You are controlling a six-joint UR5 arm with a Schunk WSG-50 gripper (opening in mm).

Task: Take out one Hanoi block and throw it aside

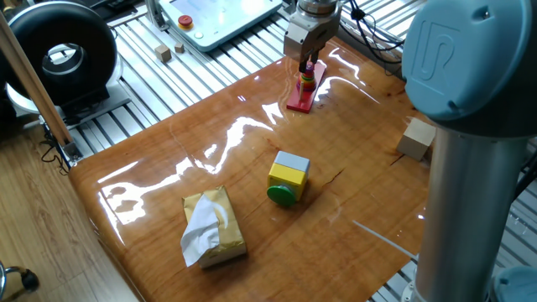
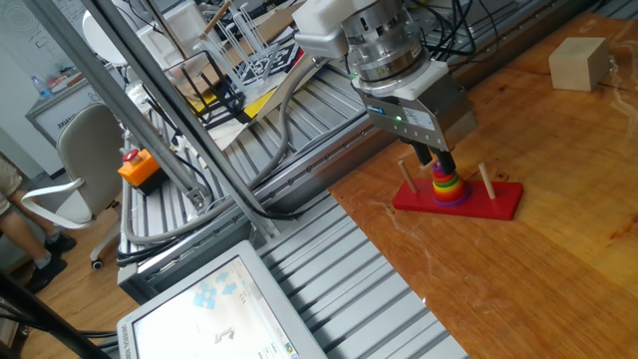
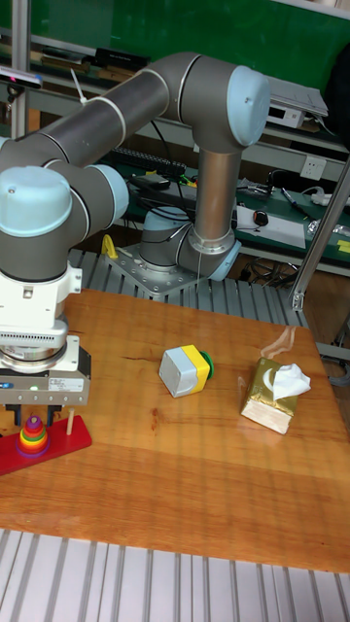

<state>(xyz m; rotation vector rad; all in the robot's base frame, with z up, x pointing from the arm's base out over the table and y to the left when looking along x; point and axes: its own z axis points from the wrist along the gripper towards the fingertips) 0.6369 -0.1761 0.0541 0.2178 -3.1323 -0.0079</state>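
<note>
The peg tower stands on a red base (image 2: 498,202) at the table's edge, with a stack of coloured rings (image 2: 448,185) on its middle peg. In the tall view the small dark purplish piece at the tip of the stack looks like the Hanoi block (image 3: 32,422). My gripper (image 2: 441,160) hangs straight over that stack, its dark fingers down around the top piece. The fingers hide the top of the stack in both fixed views. How the jaws stand does not show. The same gripper (image 1: 307,64) sits over the tower at the table's far side.
A yellow cube with a grey top and green knob (image 1: 288,178) lies mid-table. A gold tissue box (image 1: 214,226) sits near the front, and a wooden cube (image 1: 417,138) at the right. The arm's grey column (image 1: 470,168) fills the right foreground. Two thin side pegs (image 2: 406,176) flank the stack.
</note>
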